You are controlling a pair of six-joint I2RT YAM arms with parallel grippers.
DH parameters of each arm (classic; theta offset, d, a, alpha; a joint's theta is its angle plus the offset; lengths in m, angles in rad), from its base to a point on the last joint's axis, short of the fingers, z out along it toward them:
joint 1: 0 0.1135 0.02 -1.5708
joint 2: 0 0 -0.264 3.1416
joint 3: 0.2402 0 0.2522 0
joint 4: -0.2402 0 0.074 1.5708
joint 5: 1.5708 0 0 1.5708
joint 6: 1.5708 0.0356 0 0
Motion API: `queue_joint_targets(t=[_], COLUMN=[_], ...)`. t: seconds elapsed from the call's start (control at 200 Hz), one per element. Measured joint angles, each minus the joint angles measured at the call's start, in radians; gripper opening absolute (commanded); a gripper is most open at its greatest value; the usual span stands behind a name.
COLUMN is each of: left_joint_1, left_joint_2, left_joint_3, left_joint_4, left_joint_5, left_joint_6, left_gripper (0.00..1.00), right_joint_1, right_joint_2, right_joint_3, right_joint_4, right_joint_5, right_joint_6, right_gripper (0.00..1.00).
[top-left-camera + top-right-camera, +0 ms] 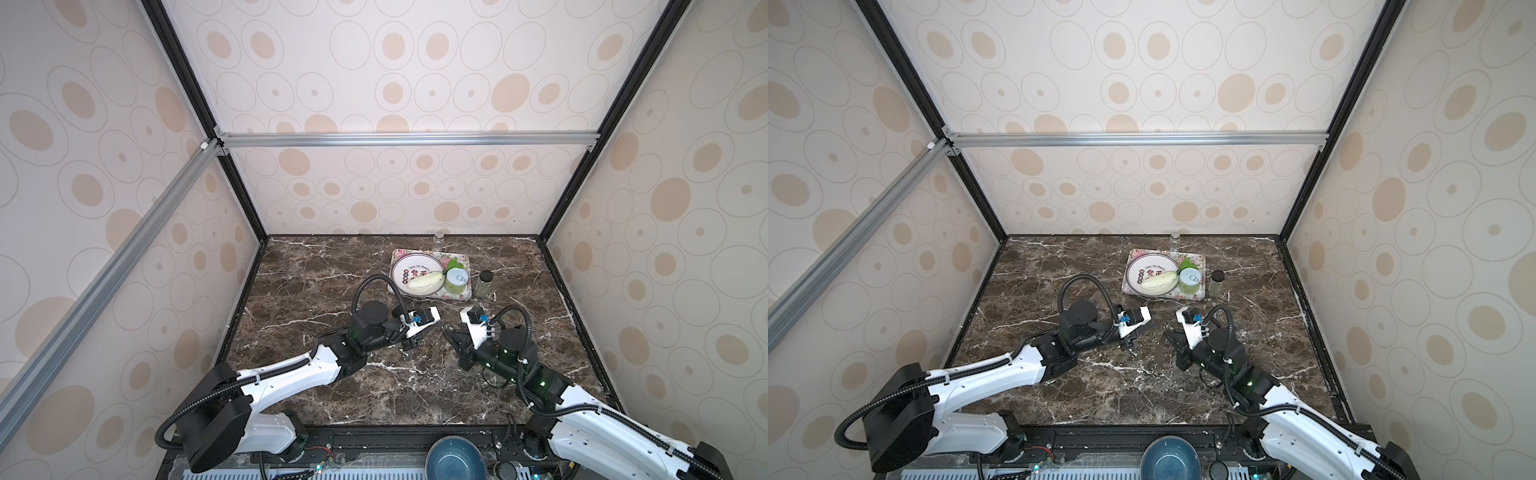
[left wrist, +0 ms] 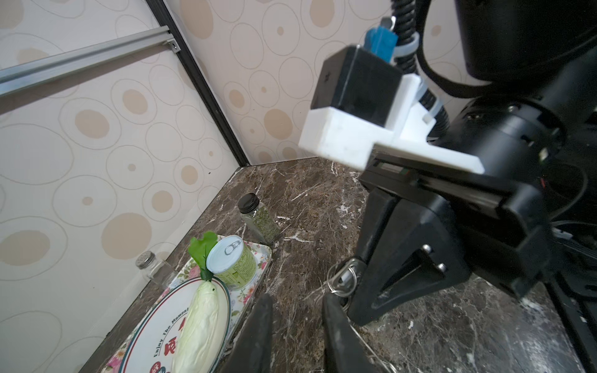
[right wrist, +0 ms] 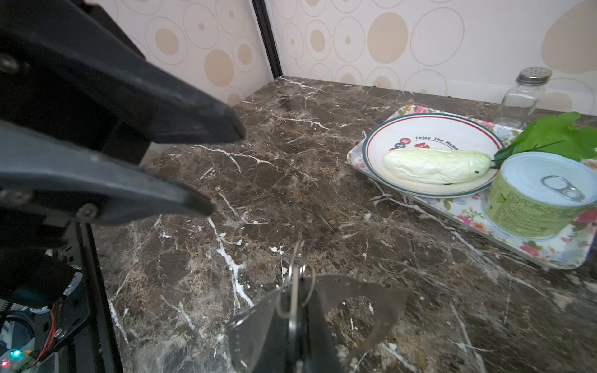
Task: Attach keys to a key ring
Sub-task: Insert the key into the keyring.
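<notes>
The key ring, a flat grey crescent plate with small holes along its rim, is held well above the marble table. My right gripper is shut on its rim. Thin wire loops hang at that gripper's fingertips against the plate, and the left wrist view shows these wire loops beside my left gripper. The bodies of the keys are hidden. My left gripper is open just left of the right gripper, with only bare table between its fingers. A top view shows the plate as a dark sliver.
A floral tray behind the grippers carries a plate with a pale vegetable and a green can. A black-lidded spice jar stands to its right and a glass shaker by the back wall. A blue bowl sits at the front edge.
</notes>
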State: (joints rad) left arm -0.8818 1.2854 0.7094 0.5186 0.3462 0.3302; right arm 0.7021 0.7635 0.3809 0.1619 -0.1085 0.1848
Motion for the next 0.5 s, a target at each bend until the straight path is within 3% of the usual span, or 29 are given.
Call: queue_joint_targets(t=[0.22,0.495], left_joint_1=[0.002,0.064], left_joint_2=[-0.079,-0.219], left_joint_3=[-0.087,-0.244], left_joint_4=[0.099,0.289], left_joint_5=[-0.122,-0.319], left_joint_6=[-0.015,-0.105], left_gripper=[0.34,0.45], right_joint_1=[0.054,0.173], right_joint_2=[0.080,0.183], right_joint_3=[0.158,0.490], right_joint_4=[-0.174,-0.541], right_joint_5=[0.105,0.255], right_joint_6=[-0.031,-0.084], right_gripper=[0.00,0.00])
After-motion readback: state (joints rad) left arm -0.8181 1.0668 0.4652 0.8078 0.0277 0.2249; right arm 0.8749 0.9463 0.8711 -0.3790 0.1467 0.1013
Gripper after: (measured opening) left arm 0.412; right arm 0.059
